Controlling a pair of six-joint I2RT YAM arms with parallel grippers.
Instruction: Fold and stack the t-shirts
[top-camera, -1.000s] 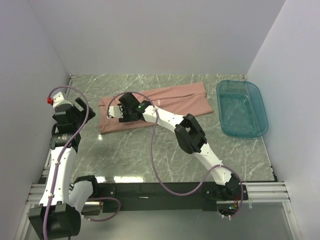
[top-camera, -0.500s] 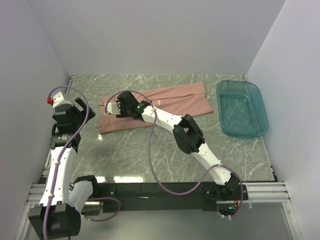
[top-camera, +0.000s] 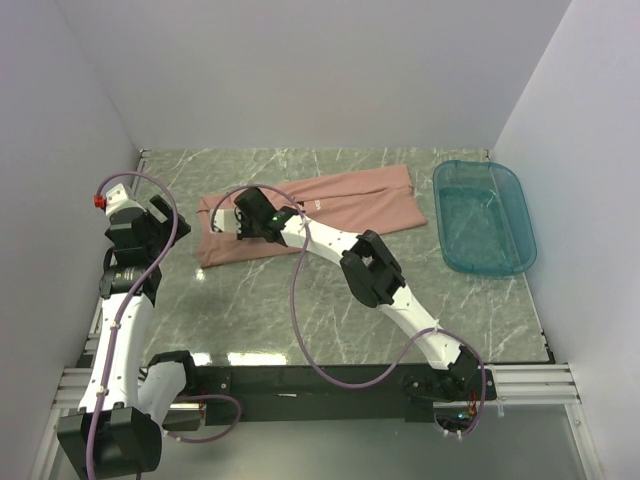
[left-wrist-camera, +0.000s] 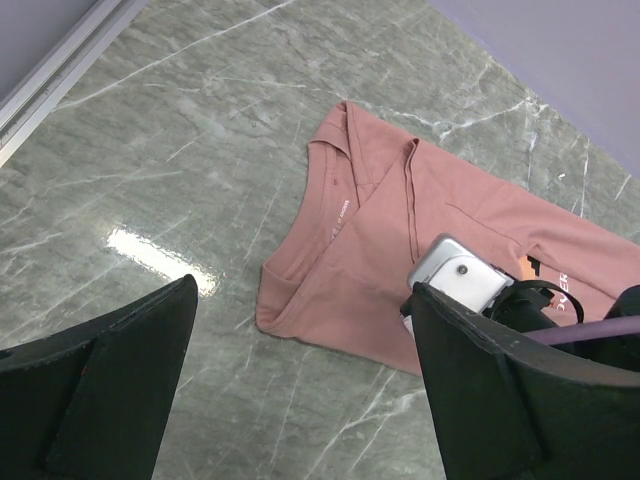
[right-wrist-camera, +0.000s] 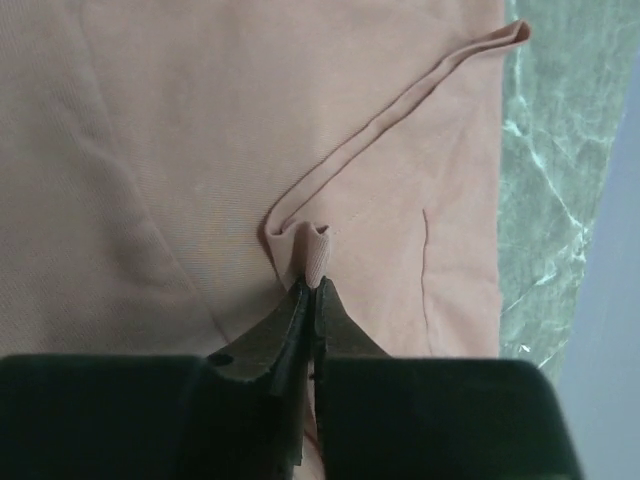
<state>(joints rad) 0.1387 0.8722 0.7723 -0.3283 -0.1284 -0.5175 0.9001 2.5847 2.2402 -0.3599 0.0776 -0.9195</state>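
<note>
Dusty-pink cotton, halfway to tidy: the t-shirt (top-camera: 330, 205) lies on the marble surface (top-camera: 300, 310), already folded lengthwise into 1 long band, left of the teal tub (top-camera: 485, 220). My right end effector (right-wrist-camera: 312, 285) is pressed together on a small pucker of fabric near the band's end farthest from the tub. My left end effector (left-wrist-camera: 303, 300) hangs spread wide, well apart, holding nothing. Crosswise folds and stacking are, I judge, yet to come. White chest lettering beside an orange print shows partly, too small to read.
</note>
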